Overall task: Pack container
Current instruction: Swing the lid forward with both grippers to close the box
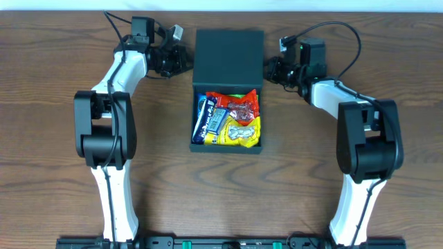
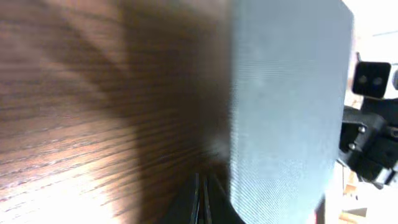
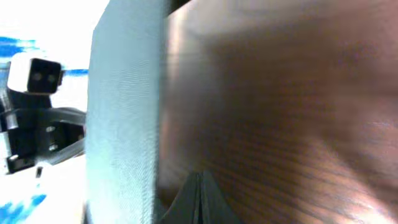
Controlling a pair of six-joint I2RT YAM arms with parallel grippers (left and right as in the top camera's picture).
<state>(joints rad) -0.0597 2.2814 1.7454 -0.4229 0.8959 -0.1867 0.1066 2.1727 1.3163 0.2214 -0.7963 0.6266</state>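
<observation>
The dark container (image 1: 227, 146) stands open at the table's middle, its flap lid (image 1: 229, 57) laid back toward the far side. Inside lie several snack packets: a blue one (image 1: 208, 119), a red one (image 1: 239, 105) and a yellow one (image 1: 240, 133). My left gripper (image 1: 185, 59) is shut and empty at the lid's left edge. My right gripper (image 1: 268, 70) is shut and empty at the lid's right edge. In the left wrist view the lid (image 2: 286, 106) fills the right side beside my shut fingers (image 2: 203, 199). In the right wrist view the lid (image 3: 121, 118) fills the left, by my shut fingers (image 3: 199, 196).
Brown wooden table (image 1: 55, 173) all around. The arm bases stand at the front left (image 1: 104, 138) and front right (image 1: 363, 145). Cables run by both wrists at the far side.
</observation>
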